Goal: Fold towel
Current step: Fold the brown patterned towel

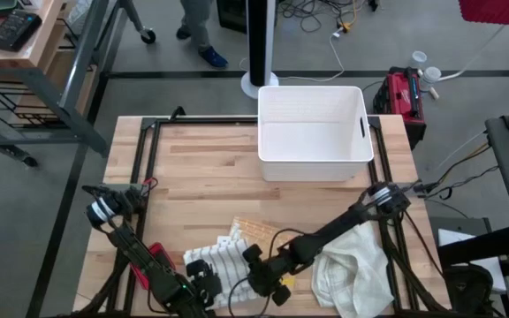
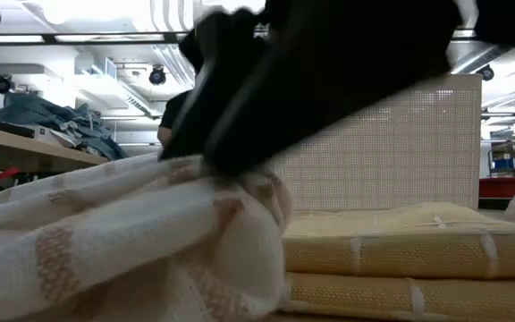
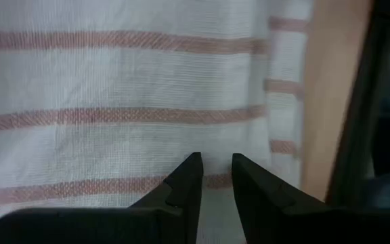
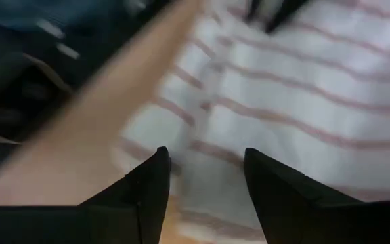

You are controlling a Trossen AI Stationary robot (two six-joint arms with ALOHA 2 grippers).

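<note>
A white towel with pale red stripes (image 1: 215,265) lies crumpled near the table's front edge; it also shows in the low view (image 2: 105,233). My left gripper (image 1: 198,284) is over the towel's left part, pointing steeply down. In the left wrist view its fingers (image 3: 215,169) stand a narrow gap apart just above the striped cloth (image 3: 114,102). My right gripper (image 1: 256,276) comes in from the right. It is about half open over the towel's edge (image 4: 303,88) and the bare wood (image 4: 107,115). My left gripper has its fingertips (image 3: 188,176) down at the towel's striped surface, coming from above. Cloth shows between the fingers. I cannot tell whether the tips touch the towel.
A folded yellowish towel (image 1: 256,231) lies just behind the striped one and shows in the low view (image 2: 401,255). A crumpled white cloth (image 1: 353,269) lies at the front right under my right arm. A white bin (image 1: 312,132) stands at the far middle, with bare wood (image 1: 201,177) before it.
</note>
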